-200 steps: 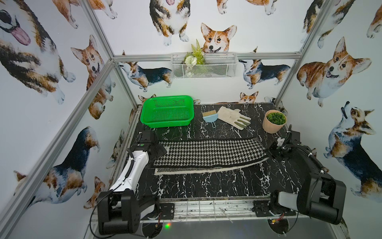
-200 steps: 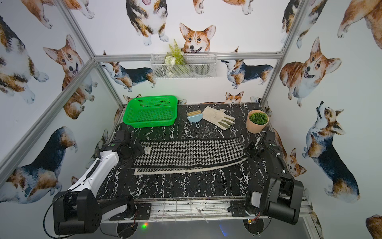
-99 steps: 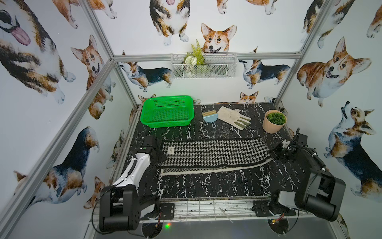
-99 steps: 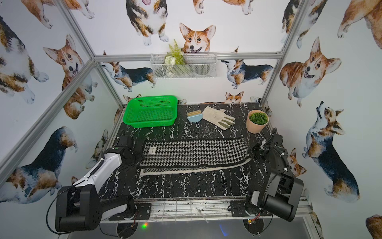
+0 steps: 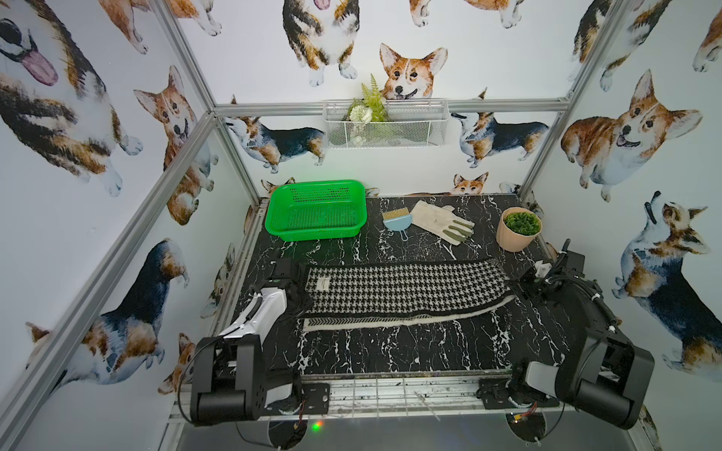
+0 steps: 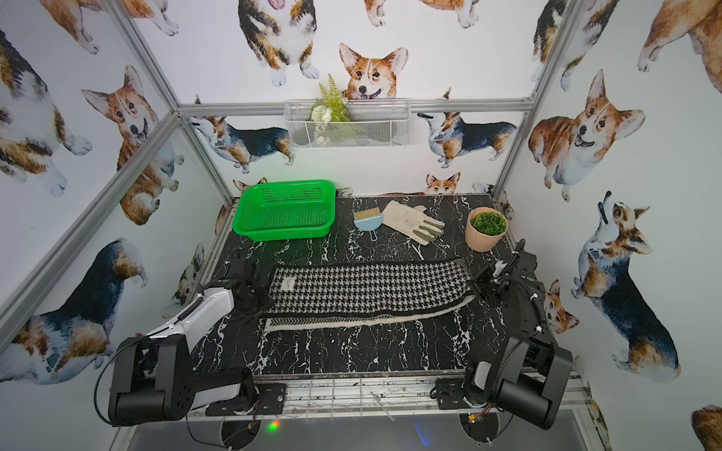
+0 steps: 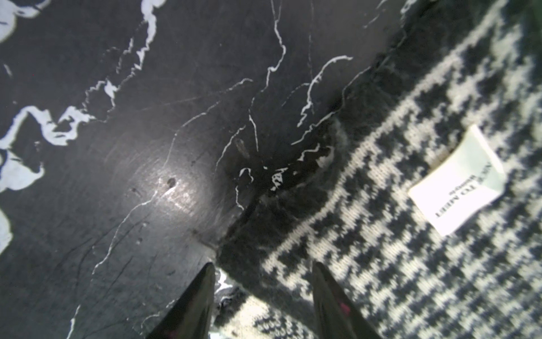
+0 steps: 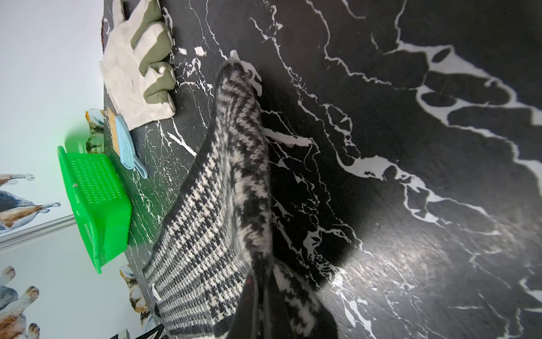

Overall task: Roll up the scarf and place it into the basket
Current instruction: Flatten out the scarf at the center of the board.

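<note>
The scarf [image 5: 406,289] [image 6: 371,289] lies stretched across the middle of the table, houndstooth face up, with a herringbone strip and cream edging along its front. Its white label [image 7: 457,179] sits near the left end. My left gripper [image 5: 299,287] [image 7: 262,264] is low at that left end, its jaws apart and straddling the scarf's [image 7: 410,234] dark corner edge. My right gripper [image 5: 519,287] [image 8: 261,278] is shut on the scarf's [image 8: 211,220] right end, which is lifted slightly off the table. The green basket [image 5: 318,233] [image 6: 287,233] [image 8: 96,205] stands empty at the back left.
A cream glove [image 5: 441,220] with olive fingers and a small blue brush [image 5: 397,220] lie behind the scarf. A potted plant [image 5: 519,230] stands at the back right. A white wire basket [image 5: 385,125] hangs on the back wall.
The right gripper has drawn the scarf to the right, straightening it. The left gripper has followed to the scarf's left end, and its jaws have narrowed around the edge.
</note>
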